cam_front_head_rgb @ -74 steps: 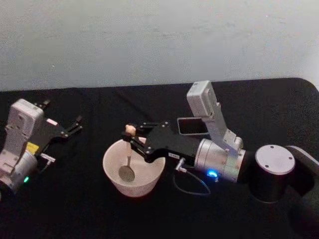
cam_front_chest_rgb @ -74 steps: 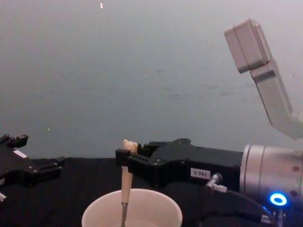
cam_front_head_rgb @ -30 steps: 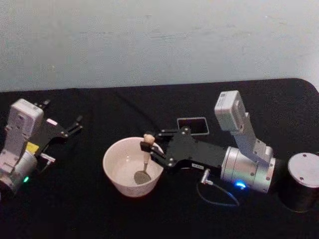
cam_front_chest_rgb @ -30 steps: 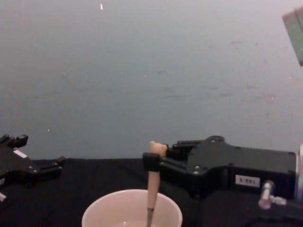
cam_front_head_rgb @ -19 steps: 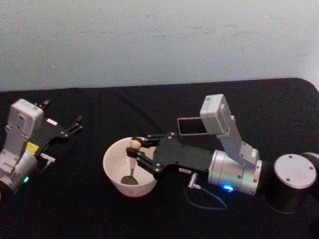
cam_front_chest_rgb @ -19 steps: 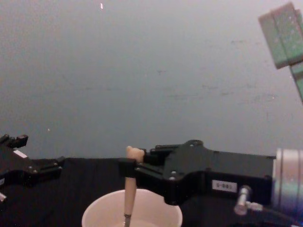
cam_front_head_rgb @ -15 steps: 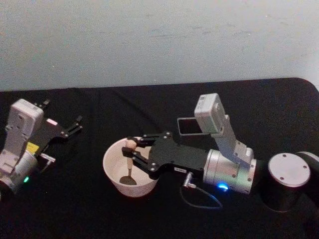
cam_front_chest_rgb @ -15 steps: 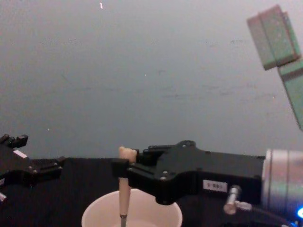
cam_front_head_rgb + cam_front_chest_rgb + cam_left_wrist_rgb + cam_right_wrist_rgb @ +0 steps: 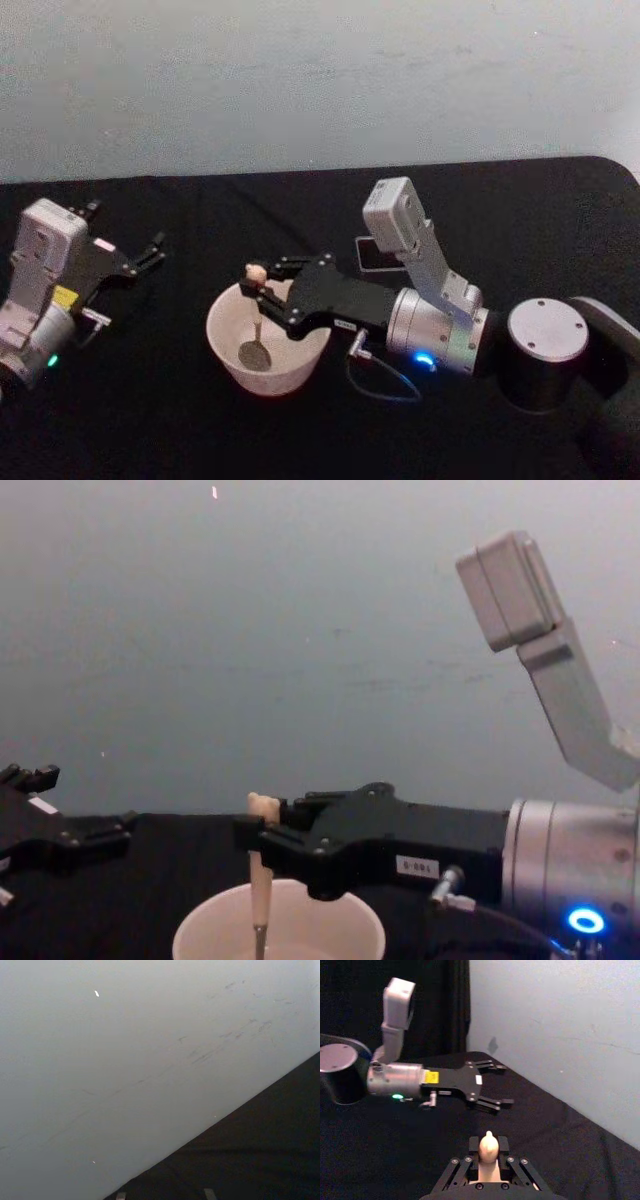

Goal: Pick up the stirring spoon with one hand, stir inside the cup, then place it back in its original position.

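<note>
Right gripper [image 9: 258, 281] clenched on stirring spoon [image 9: 257, 322] just under its knob, holding it upright so the bowl dips inside the cup [image 9: 228, 372] (square holder [image 9: 366, 258] behind). Left gripper [image 9: 150, 250] parked left, fingers spread.

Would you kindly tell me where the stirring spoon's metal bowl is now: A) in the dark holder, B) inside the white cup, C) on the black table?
B: the bowl of the stirring spoon sits low inside the cup, its handle held by the right gripper; the left gripper rests aside.
</note>
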`<act>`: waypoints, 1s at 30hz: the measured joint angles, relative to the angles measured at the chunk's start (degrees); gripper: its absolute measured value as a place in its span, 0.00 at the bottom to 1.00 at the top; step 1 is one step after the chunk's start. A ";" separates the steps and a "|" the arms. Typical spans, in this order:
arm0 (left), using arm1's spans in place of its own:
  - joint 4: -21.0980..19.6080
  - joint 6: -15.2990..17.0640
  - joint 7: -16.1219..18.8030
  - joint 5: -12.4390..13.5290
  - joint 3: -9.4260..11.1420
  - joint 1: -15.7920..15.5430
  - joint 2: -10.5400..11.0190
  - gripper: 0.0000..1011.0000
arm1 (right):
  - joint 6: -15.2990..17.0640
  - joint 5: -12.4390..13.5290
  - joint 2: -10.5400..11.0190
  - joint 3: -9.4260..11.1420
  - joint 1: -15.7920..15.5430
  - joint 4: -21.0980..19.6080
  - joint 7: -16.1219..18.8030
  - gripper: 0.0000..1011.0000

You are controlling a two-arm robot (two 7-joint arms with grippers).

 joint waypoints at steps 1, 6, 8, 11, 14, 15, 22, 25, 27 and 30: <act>0.00 0.00 0.00 0.00 0.00 0.00 0.00 0.99 | 0.00 0.00 0.00 0.00 0.00 0.00 0.00 0.21; 0.00 0.00 0.00 0.00 0.00 0.00 0.00 0.99 | -0.08 -0.59 -0.88 0.77 0.67 1.72 -0.86 0.21; 0.00 0.00 0.00 0.00 0.00 0.00 0.00 0.99 | -0.19 -0.81 -1.18 1.15 0.93 2.37 -1.21 0.21; 0.00 0.00 0.00 0.00 0.00 0.00 0.00 0.99 | -0.34 -1.09 -1.38 1.65 1.13 2.83 -1.56 0.21; 0.00 0.00 0.00 0.00 0.00 0.00 0.00 0.99 | -0.41 -1.31 -1.28 2.16 1.13 2.86 -1.71 0.21; 0.00 0.00 0.00 0.00 0.00 0.00 0.00 0.99 | -0.42 -1.38 -1.09 2.45 1.02 2.73 -1.76 0.21; 0.00 0.00 0.00 0.00 0.00 0.00 0.00 0.99 | -0.21 -1.47 0.05 3.41 0.22 1.32 -1.70 0.21; 0.00 0.00 0.00 0.00 0.00 0.00 0.00 0.99 | 0.07 -1.45 0.87 3.74 -0.41 0.36 -1.52 0.21; 0.00 0.00 0.00 0.00 0.00 0.00 0.00 0.99 | 0.22 -1.36 1.47 3.97 -0.93 -0.38 -1.25 0.21; 0.00 0.00 0.00 0.00 0.00 0.00 0.00 0.99 | 0.42 -1.11 2.04 4.22 -1.45 -1.26 -1.09 0.21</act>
